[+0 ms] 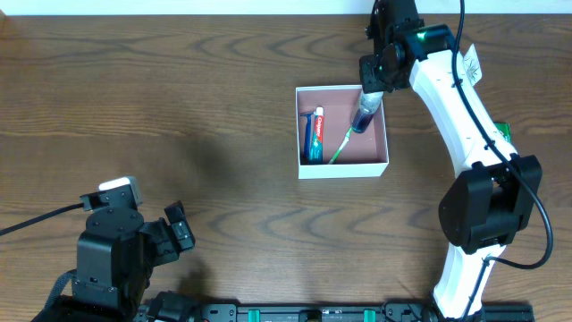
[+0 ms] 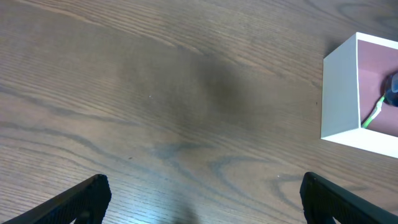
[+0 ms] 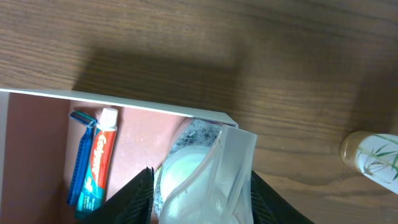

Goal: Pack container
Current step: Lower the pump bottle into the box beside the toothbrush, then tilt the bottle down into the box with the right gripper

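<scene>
The container (image 1: 344,170) is a square white box with a pink inside, right of the table's middle. In it lie a red and teal toothpaste tube (image 1: 317,132), a blue razor (image 3: 81,155) and a green toothbrush (image 1: 340,148). My right gripper (image 1: 371,89) is part open around a clear bottle with blue liquid (image 1: 365,116) that rests tilted in the box's far right corner. The right wrist view shows the bottle's top between the fingers (image 3: 202,199), above the box rim (image 3: 124,102). My left gripper (image 1: 174,234) is open and empty at the front left.
A small bottle with a green leaf print (image 3: 373,158) stands on the table right of the box. The left wrist view shows bare wood between the open fingers (image 2: 202,193), with the box's corner (image 2: 340,93) and the toothbrush (image 2: 373,115) at the far right.
</scene>
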